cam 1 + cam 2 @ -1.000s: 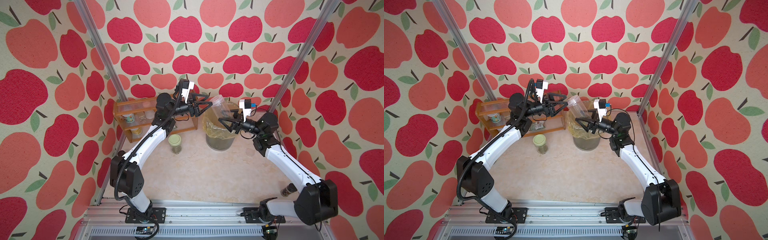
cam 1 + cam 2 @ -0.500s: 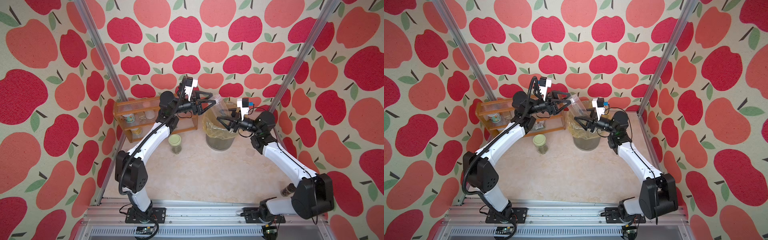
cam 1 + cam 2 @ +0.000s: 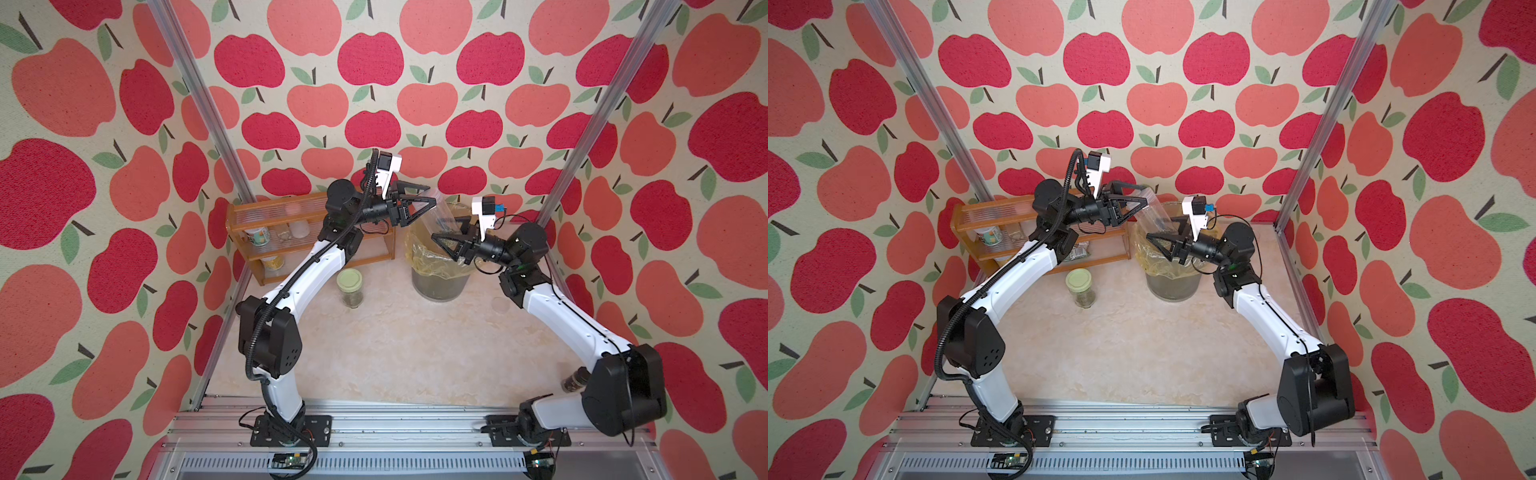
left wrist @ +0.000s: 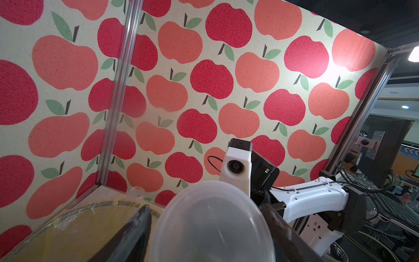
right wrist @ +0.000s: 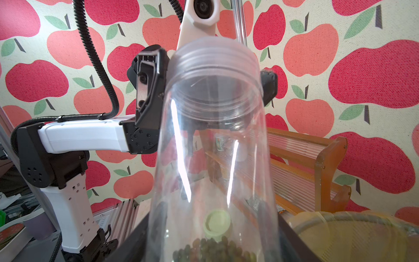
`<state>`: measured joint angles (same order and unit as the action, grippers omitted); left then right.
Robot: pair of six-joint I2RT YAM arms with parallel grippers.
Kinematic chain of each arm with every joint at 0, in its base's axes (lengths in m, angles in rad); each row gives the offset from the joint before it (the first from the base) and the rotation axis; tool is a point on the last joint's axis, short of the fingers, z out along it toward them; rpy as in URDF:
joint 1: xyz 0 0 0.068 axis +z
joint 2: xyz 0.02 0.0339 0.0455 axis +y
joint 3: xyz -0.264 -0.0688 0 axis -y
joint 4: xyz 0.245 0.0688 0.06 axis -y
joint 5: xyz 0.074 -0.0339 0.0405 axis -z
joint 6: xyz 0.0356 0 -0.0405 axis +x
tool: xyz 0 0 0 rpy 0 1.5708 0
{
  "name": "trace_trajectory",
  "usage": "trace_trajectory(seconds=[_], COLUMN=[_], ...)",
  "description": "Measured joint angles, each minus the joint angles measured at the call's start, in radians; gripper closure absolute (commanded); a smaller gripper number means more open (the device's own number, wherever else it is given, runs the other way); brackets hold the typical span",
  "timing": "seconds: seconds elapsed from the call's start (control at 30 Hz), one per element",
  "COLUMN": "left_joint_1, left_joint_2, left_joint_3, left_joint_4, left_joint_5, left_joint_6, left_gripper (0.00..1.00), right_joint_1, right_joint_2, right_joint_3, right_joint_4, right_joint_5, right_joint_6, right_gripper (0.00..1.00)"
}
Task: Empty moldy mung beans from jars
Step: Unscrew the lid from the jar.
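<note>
Top views both showed the bin (image 3: 438, 286), lined with a yellow bag, standing near the desk's (image 3: 395, 353) back edge, right of the rack (image 3: 270, 203) in the back left corner. Above the bin hung the tall jar (image 3: 442, 212), slanted, with its lid end high and toward the rack and its base low. The right gripper (image 3: 449, 230) was clamped on the base end, its jaws closed against the clear wall. The left gripper (image 3: 432, 195) stood about three-quarters open with a finger on each side of the lid (image 4: 210, 223); whether they pressed it could not be told. The squat jar (image 3: 350, 286) stood capped in front of the rack. Smallest, the beans (image 5: 213, 248), a layer of them, lay in the tall jar's base by the right gripper.

The step looked to be unscrewing. Done well, the left jaws would close square on the lid's rim before any twist, since smooth plastic probably slips under a skewed grip. The right hold should be firm yet not crush the thin wall. Keeping the mouth high until the lid was free, and the jar over the bag, would likely keep beans off the desk.
</note>
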<state>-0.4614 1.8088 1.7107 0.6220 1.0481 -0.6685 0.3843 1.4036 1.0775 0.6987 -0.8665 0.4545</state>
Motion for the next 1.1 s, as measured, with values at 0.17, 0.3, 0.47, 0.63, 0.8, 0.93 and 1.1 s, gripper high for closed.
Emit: trace_trajectory(seconds=[0.17,0.3,0.47,0.63,0.8,0.93,1.1], left_joint_1=[-0.004,-0.005,-0.005,-0.005,-0.005,-0.009,-0.017], left_joint_2=[0.004,0.007,0.017,0.018,0.014,0.004,0.003], left_joint_3=[0.016,0.024,0.039,0.042,0.043,0.054,0.104], left_joint_4=[-0.012,-0.016,-0.024,-0.065,-0.162,-0.262,-0.384], left_joint_5=[0.001,0.003,0.008,-0.005,-0.074,-0.131,-0.200], left_joint_6=[0.000,0.000,-0.008,-0.004,0.019,0.030,0.030], left_gripper=[0.30,0.36,0.42,0.43,0.44,0.44,0.44], right_joint_1=[0.000,0.001,0.002,0.007,0.029,0.053,0.074], right_joint_2=[0.000,0.000,0.000,-0.003,-0.026,-0.051,-0.060], right_joint_3=[0.000,0.000,0.000,0.000,0.000,0.000,0.035], right_joint_4=[0.001,0.003,0.003,-0.035,-0.142,-0.222,-0.305], right_joint_5=[0.005,0.013,0.021,0.055,0.163,0.258,0.347], right_joint_6=[-0.008,-0.016,-0.019,-0.058,-0.148,-0.229,-0.305], right_gripper=[0.59,0.59,0.59,0.61,0.61,0.61,0.61])
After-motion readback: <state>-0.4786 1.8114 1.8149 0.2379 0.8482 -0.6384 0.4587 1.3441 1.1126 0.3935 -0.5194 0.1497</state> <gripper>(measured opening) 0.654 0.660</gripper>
